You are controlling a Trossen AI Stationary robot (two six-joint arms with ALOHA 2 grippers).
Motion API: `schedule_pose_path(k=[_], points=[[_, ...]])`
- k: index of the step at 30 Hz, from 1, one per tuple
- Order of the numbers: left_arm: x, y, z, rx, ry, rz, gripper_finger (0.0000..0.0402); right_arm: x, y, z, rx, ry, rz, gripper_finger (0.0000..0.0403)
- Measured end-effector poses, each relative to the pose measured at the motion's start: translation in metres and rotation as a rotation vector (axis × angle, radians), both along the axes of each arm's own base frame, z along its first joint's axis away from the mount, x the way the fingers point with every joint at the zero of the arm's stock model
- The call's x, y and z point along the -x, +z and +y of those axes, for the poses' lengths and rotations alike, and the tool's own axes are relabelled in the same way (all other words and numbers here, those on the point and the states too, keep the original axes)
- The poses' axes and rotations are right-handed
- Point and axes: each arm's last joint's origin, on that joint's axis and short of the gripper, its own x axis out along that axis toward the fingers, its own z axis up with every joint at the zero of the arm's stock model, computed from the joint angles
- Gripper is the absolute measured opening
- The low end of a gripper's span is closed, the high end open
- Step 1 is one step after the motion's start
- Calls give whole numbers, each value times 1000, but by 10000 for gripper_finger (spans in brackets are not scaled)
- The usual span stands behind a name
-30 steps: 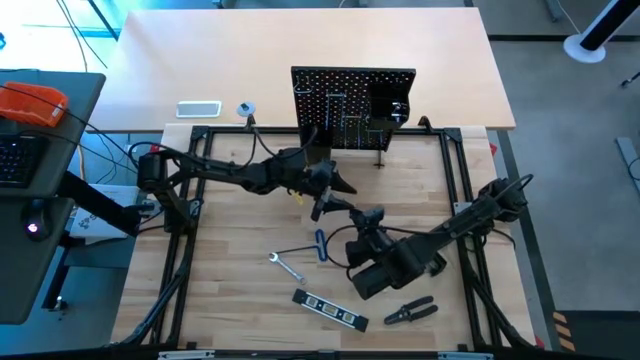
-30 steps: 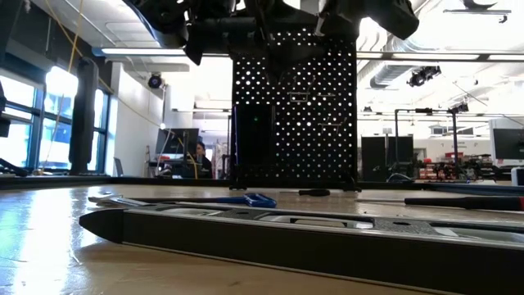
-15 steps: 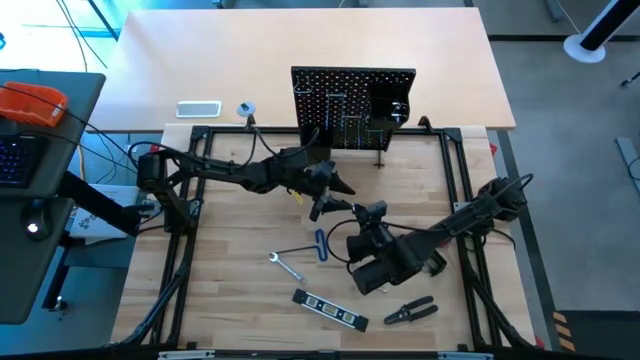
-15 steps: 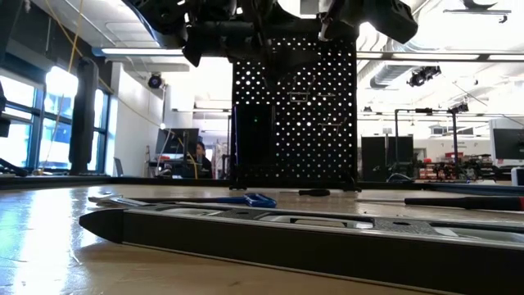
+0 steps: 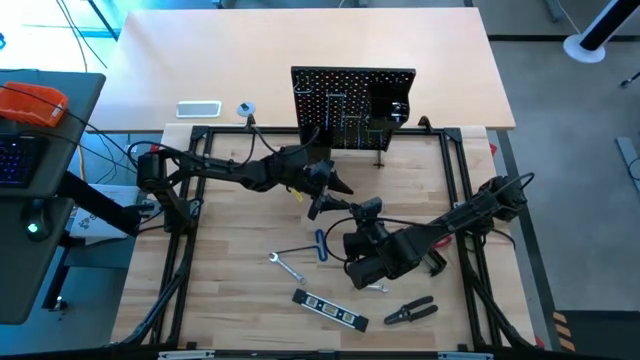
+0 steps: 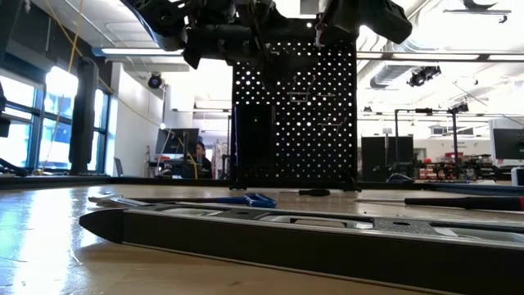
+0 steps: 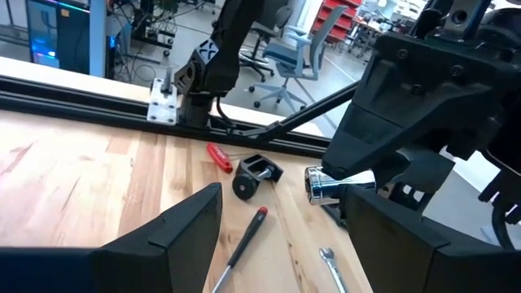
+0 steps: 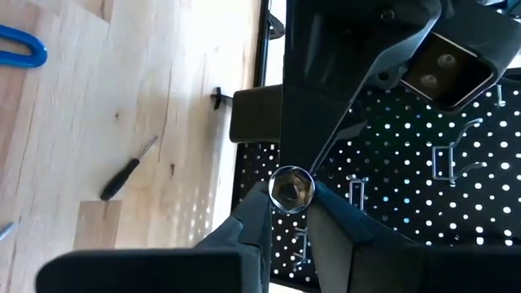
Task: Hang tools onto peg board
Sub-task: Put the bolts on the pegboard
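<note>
The peg board [image 5: 352, 105] stands upright at the table's far edge, with hooks and a black bin. My right gripper [image 5: 362, 210] hovers in front of it, shut on a silver tool with a hexagonal socket end [image 8: 291, 189]. My left gripper [image 5: 332, 193] is open and faces that tool from the left, its fingers [image 7: 199, 220] apart and touching nothing. A blue-handled bent key [image 5: 320, 245], a silver wrench [image 5: 288, 266], a black level [image 5: 328, 309] and black-handled pliers [image 5: 410, 311] lie flat on the table. A thin screwdriver [image 8: 126, 175] lies near the board's foot. My right gripper pinches the silver tool just behind its socket end [image 8: 291, 203] between its two fingers. The fingers come from the table's right, slanting a little downward. The chrome end [image 7: 326, 183] sticks out past the fingers toward my left gripper, lifted clear of the table.
A red-and-black clamp [image 7: 248, 169], a red-tipped screwdriver [image 7: 244, 244] and another wrench [image 7: 330, 264] lie on the wood under the arms. A white tray [image 5: 198, 109] and a tape roll [image 5: 246, 109] sit left of the board. Black frame rails [image 5: 195, 200] border the work area.
</note>
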Motion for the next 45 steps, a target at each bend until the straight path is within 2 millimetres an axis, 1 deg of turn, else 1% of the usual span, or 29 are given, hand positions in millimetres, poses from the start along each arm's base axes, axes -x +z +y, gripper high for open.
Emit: schedule_pose_path(k=[3,9,13,17,22,32,34,36,39,44,45], points=[[0,0,1,-6,-6,-3,253,1,0,0,-11,-8,-9,51],[0,0,3,-3,-14,-9,274,1,-1,-1,-23,-19,-18,51],[0,1,2,-1,-21,-12,282,1,-1,-1,-26,-18,-14,51],[-1,2,1,7,-26,-15,283,-2,-1,-1,-20,-16,-23,51],[-1,-1,-3,10,-19,17,283,-6,0,-1,-14,8,-19,51],[0,-1,0,33,0,33,279,-9,0,-3,-21,13,-13,51],[0,-1,0,34,-6,32,267,-9,0,-3,-21,13,-13,51],[0,-1,0,31,-12,31,246,-9,0,-3,-21,13,-13,51],[0,-1,0,27,-35,26,198,-8,0,-3,-24,14,-10,51],[1,-1,-1,6,-63,19,106,-8,0,-3,-26,17,-3,51],[1,-1,-1,3,-65,17,101,-8,0,-3,-25,17,-2,51]])
